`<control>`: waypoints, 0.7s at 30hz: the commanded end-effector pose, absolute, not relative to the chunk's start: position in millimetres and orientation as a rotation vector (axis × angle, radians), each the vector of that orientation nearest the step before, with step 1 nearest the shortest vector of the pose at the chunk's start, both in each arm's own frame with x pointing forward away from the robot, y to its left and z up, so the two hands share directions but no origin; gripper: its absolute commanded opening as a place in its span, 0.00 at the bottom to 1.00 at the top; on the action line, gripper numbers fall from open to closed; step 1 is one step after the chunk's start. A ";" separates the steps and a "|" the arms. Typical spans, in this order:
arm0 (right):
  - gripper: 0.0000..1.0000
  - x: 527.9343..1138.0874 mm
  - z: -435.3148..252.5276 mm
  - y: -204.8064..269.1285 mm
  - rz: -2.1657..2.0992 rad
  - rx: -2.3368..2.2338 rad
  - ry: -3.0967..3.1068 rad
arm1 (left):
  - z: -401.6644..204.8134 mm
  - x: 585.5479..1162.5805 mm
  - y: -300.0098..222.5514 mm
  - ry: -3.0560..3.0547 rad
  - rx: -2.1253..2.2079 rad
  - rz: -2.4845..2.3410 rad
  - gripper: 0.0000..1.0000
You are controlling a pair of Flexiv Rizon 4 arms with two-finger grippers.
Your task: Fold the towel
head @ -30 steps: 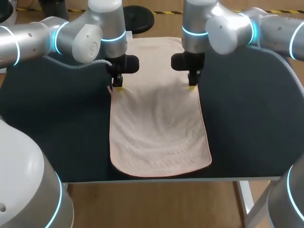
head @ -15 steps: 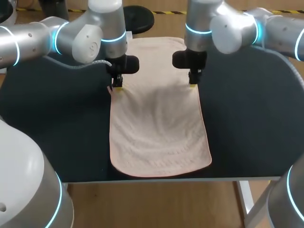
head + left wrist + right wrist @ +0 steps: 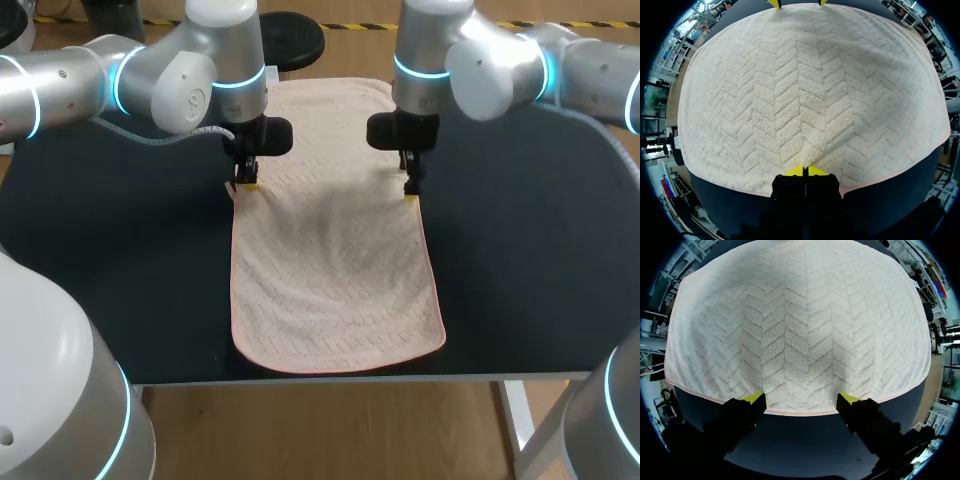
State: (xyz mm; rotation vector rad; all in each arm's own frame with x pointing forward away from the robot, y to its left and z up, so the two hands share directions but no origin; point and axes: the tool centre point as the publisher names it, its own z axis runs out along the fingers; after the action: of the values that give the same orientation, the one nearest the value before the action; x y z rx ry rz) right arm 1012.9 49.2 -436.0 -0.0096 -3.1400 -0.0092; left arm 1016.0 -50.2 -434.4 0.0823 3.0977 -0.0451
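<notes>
Towel point(image 3: 335, 270) lies lengthwise down the middle of the tabletop point(image 3: 120, 280). Its rounded near end stops just short of the tabletop's near edge, and its far end reaches close to the far one. Broad bands of dark tabletop flank both long edges, so you have room out to either side.

Your left end effector point(image 3: 246, 185) sits on the left long edge, tips pressed together with the cloth pinched and puckered between them. Your right end effector point(image 3: 411, 195) stands at the right long edge with its fingers spread wide. The pink hem runs between them and they grip nothing.

From overhead, your left arm covers the towel's far left corner and your right arm hides part of the right edge. You cannot tell whether the right tips touch the cloth.
</notes>
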 end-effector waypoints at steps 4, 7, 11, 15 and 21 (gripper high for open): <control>1.00 1020.9 -445.3 56.5 -0.004 0.003 -3.145 | -434.1 1014.9 -49.7 3.103 0.096 -0.039 0.00; 0.49 1020.3 -448.1 57.5 -0.004 0.000 -3.142 | -434.2 1015.5 -49.4 3.102 0.101 -0.038 0.00; 0.00 1017.9 -450.5 57.9 -0.010 0.003 -3.137 | -434.3 1016.4 -49.5 3.101 0.099 -0.042 0.00; 0.00 1014.8 -451.6 55.9 -0.013 -0.003 -3.132 | -434.4 1016.7 -50.4 3.102 0.102 -0.045 0.00; 0.00 1012.5 -440.4 51.8 -0.009 -0.014 -3.137 | -433.8 1015.2 -51.4 3.104 0.104 -0.048 0.00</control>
State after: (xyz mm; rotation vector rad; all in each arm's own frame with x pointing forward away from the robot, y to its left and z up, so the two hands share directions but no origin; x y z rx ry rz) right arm 1014.7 55.0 -444.2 -0.0142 -3.1347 -0.0120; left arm 1015.4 -51.2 -433.9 0.1008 3.1003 -0.0470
